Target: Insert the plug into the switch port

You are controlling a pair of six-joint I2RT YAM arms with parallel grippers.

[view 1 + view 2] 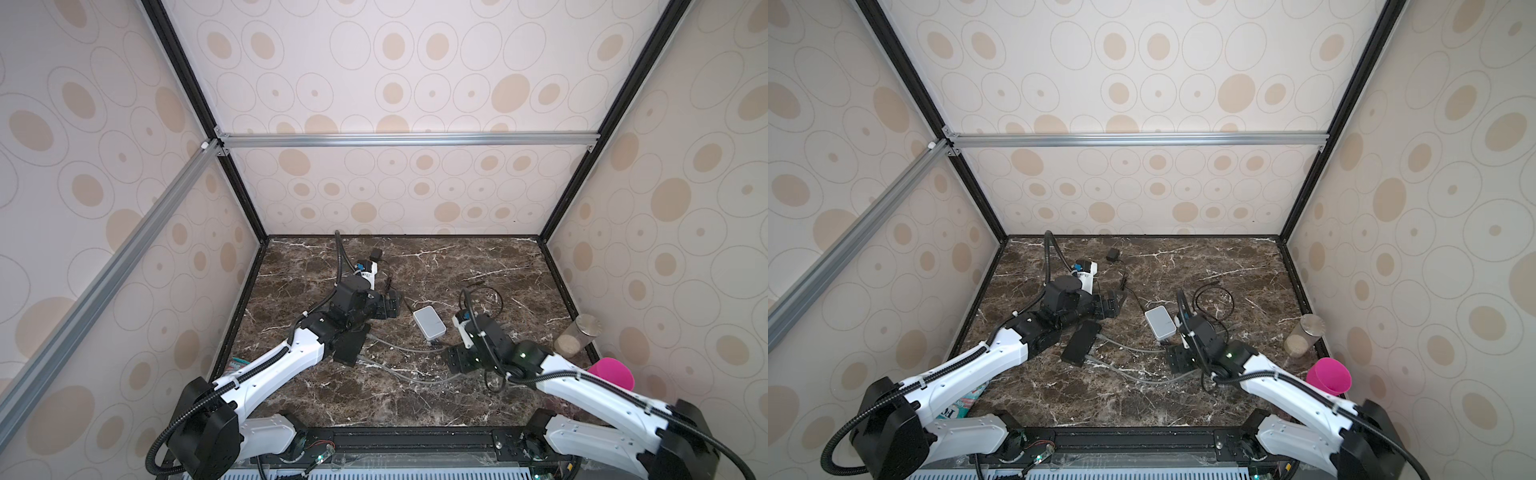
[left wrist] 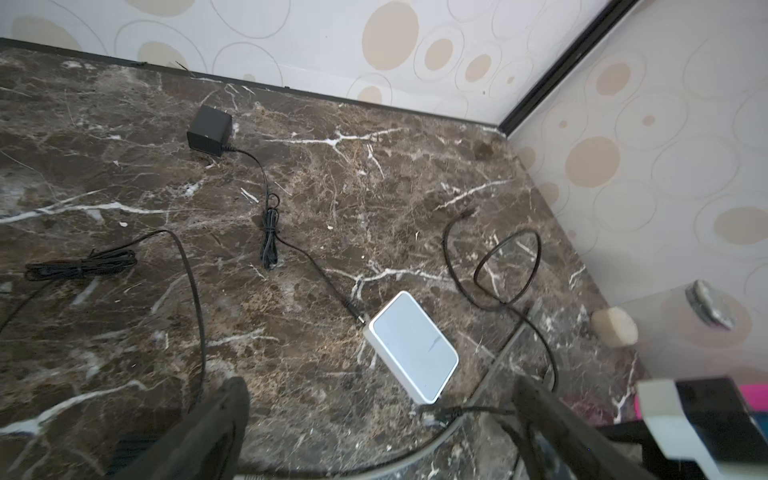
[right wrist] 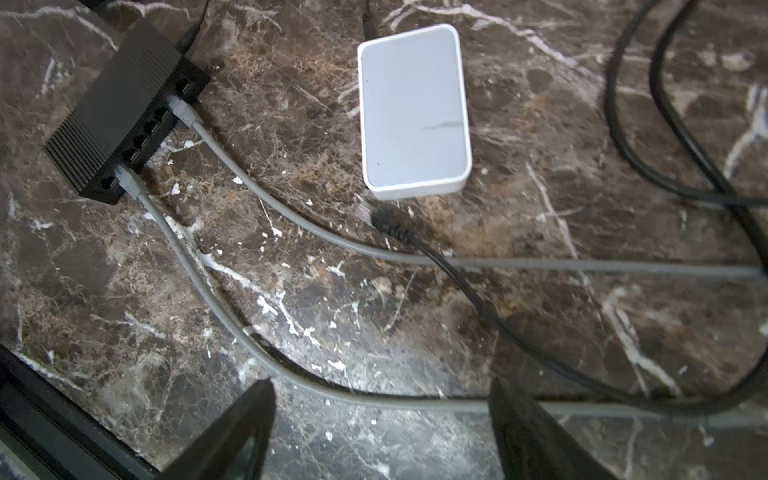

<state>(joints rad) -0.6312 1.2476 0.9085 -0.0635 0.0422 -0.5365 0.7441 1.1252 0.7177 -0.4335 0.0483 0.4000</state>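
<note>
Well, the plug point(image 3: 388, 224) lies loose on the desk point(image 3: 415, 332), its tip just beside the white box point(image 3: 411, 112) — not seated. Both arms' jaws stand open and empty — the right pair poised near it, presumably to pick it up.

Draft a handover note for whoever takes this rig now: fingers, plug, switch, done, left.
Left gripper: open, empty.
Right gripper: open, empty, fingers above the gray cables.
Plug: loose on the table, just off the white box, in no port.
Black switch: two gray cables in, other ports free.
Done: nothing seated. Left: grasp the plug, insert it.
</note>
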